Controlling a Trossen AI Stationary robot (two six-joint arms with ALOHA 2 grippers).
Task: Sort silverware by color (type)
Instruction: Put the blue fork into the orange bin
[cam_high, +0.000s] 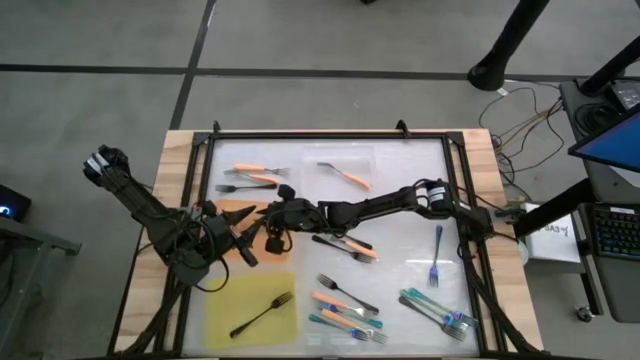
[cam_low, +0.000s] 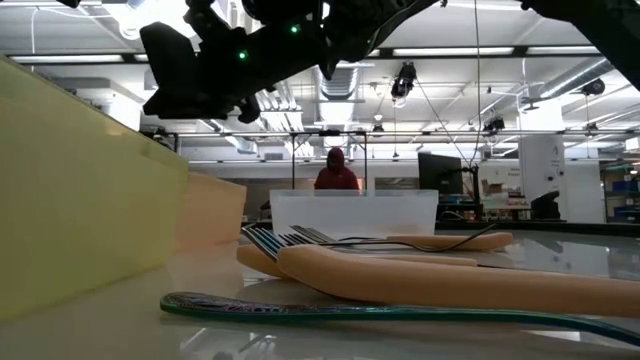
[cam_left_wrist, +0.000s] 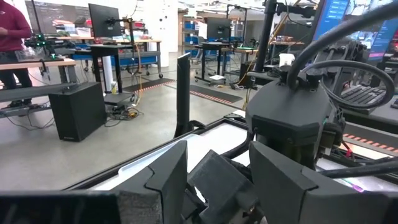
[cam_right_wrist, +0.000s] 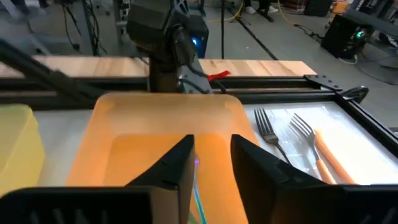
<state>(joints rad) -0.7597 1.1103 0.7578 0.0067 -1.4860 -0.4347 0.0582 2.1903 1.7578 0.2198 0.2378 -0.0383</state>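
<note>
A teal-handled fork shows as a thin sliver between my right gripper fingers, over the orange bin — whether they grip it I cannot tell. Other forks lie scattered: one black fork in the yellow bin, orange-handled forks just beside the orange bin. My left gripper hangs at the orange bin's edge, fingers spread apart.
</note>
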